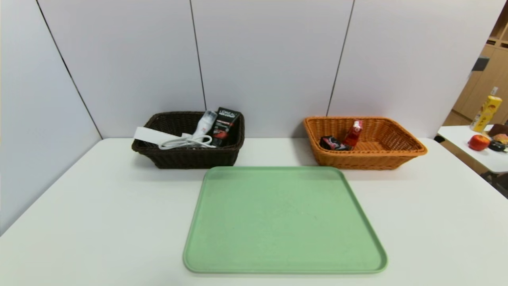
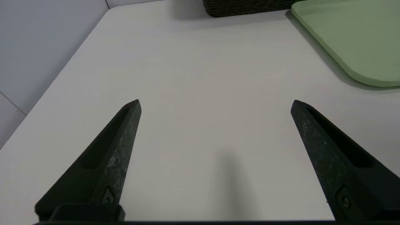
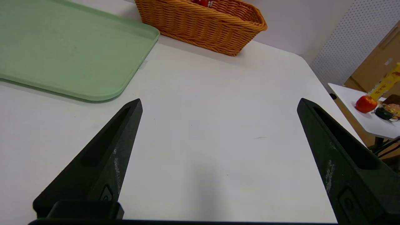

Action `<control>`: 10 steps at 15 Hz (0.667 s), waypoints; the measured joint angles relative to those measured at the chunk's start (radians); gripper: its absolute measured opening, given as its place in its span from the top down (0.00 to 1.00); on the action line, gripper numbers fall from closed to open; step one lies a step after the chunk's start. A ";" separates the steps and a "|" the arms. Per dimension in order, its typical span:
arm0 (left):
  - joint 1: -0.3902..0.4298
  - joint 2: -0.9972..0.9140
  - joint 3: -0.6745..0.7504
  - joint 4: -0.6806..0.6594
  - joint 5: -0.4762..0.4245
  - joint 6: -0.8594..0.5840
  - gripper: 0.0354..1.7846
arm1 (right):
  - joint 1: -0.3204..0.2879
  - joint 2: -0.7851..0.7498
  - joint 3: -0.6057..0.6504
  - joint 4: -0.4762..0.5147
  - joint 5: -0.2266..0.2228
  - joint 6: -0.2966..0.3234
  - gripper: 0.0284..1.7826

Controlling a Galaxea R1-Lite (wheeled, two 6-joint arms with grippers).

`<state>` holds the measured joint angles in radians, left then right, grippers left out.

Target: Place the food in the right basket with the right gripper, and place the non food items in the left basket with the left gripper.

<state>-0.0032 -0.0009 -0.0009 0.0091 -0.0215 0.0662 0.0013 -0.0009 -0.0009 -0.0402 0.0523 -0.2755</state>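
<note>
White table, grey panels behind | green tray bare: food sits in right basket, non food items in left basket, both beyond tray | your left gripper and right gripper gape wide, holding nothing, either side of tray | marker hidden, can't spot it

You've got a white table, grey panel wall behind, a side table and wood cabinet far right.
</note>
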 joint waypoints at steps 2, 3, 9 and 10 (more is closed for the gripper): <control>0.000 0.000 0.000 -0.001 0.007 -0.015 0.06 | 0.000 0.000 0.000 0.000 -0.003 0.031 0.04; 0.000 0.000 0.000 -0.002 0.009 -0.022 0.06 | 0.000 0.000 0.000 0.000 -0.006 0.051 0.04; 0.000 0.000 0.001 -0.003 0.010 -0.026 0.06 | 0.000 0.000 -0.001 0.067 -0.008 0.157 0.04; 0.000 0.000 0.001 -0.003 0.010 -0.026 0.06 | 0.000 0.000 -0.003 0.065 -0.005 0.152 0.04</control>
<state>-0.0032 -0.0009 0.0000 0.0062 -0.0115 0.0398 0.0013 -0.0009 -0.0038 0.0249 0.0470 -0.1236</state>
